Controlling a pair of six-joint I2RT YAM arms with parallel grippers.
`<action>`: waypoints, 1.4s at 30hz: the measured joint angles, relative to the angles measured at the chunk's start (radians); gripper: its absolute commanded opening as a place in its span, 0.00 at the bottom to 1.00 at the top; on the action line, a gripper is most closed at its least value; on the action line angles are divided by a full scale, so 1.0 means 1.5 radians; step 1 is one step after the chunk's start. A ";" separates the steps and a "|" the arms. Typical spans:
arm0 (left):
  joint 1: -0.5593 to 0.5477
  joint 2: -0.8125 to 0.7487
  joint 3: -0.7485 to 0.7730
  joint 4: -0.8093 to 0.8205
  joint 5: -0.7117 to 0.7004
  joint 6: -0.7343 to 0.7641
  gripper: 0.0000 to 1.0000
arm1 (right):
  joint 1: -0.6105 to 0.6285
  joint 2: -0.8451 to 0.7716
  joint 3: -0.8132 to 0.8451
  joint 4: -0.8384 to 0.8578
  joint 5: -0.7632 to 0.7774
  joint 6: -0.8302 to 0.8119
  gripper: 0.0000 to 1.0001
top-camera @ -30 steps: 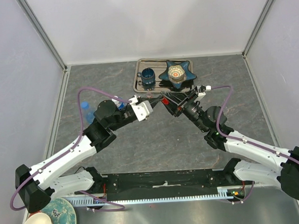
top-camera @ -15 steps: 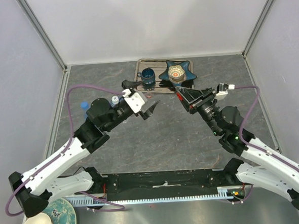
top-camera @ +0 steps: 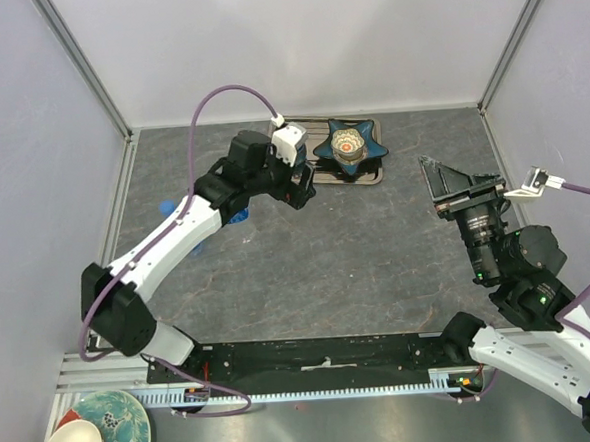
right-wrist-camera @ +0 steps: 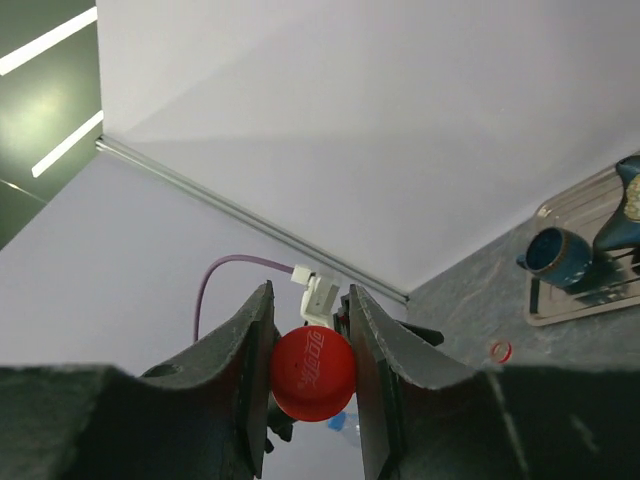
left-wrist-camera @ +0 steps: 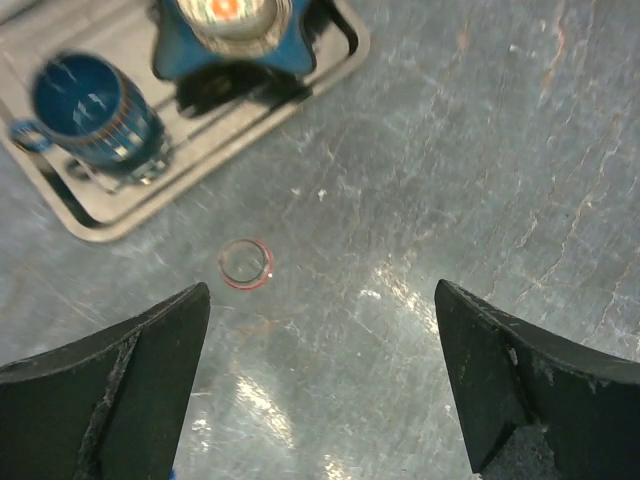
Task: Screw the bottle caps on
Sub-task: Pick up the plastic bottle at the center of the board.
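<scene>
The right jaws clench the red cap (right-wrist-camera: 313,372), embossed script illegible; left jaws gape above a red ring (left-wrist-camera: 246,264).

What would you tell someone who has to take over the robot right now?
Left tool: open and empty, above the table near the tray.
Right tool: shut on the red cap, held up in the air, not at a bottle.
Bottles: only blue bits of two show, one on each side of the left arm.
A small red ring lies on the table beside the tray.
Done: no cap seen screwed on.
Left: bring the red cap to a bottle and twist it on. A blue cap is also in view.
</scene>
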 measured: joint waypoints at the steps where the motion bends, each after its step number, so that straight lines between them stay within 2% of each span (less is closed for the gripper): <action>1: 0.001 0.018 0.000 -0.008 0.005 -0.010 0.99 | 0.000 -0.001 0.002 -0.006 0.004 -0.008 0.33; 6: 0.013 0.068 -0.001 -0.009 0.011 -0.038 0.99 | 0.000 0.000 0.003 -0.035 0.011 -0.044 0.33; 15: 0.039 0.105 -0.012 0.076 -0.017 -0.049 0.99 | 0.000 0.001 0.003 -0.042 0.019 -0.076 0.34; 36: 0.039 0.231 -0.013 0.106 0.001 -0.031 0.99 | 0.000 -0.005 -0.014 -0.041 0.025 -0.106 0.32; 39: 0.039 0.256 0.002 0.101 0.017 -0.007 0.83 | 0.000 -0.006 -0.018 -0.041 0.024 -0.107 0.32; 40: 0.039 0.261 0.007 0.098 0.026 0.003 0.71 | 0.000 -0.007 -0.018 -0.041 0.024 -0.108 0.32; 42: 0.034 0.266 0.018 0.084 0.036 0.023 0.58 | 0.000 -0.011 -0.020 -0.041 0.025 -0.108 0.32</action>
